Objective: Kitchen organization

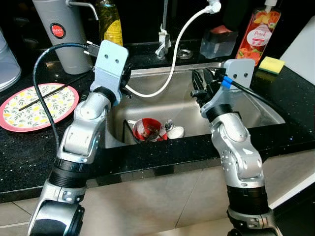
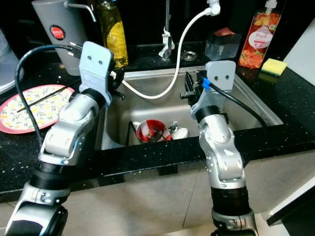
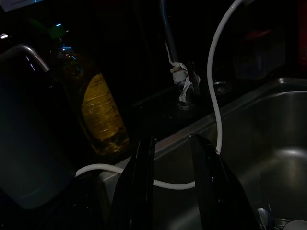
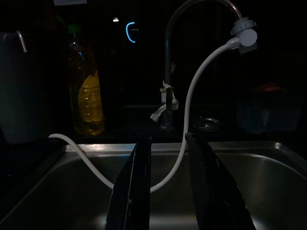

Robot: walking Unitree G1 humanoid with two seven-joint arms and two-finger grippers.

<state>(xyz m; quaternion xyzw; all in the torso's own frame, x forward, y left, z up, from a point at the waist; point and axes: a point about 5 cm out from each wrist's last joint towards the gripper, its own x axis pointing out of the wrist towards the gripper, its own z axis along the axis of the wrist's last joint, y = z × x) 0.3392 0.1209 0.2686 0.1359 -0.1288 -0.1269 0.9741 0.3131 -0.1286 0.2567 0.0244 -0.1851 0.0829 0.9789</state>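
Red bowl (image 1: 146, 129) with dishes in steel sink (image 1: 268, 112)

Brushed steel sink (image 1: 256, 105), glossy speckled black stone counter (image 1: 29, 152), smooth white plastic hose (image 1: 179, 42).

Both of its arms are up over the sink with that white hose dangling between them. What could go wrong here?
1. The white hose loops from the faucet across the sink, right by the left gripper; reaching down, an arm could snag it.
2. The red cup lies among other dishes; a grab from the right gripper, open like the left, might knock its neighbours.
3. The chopsticks rest loosely on the plate beside the left arm and could be swept off.
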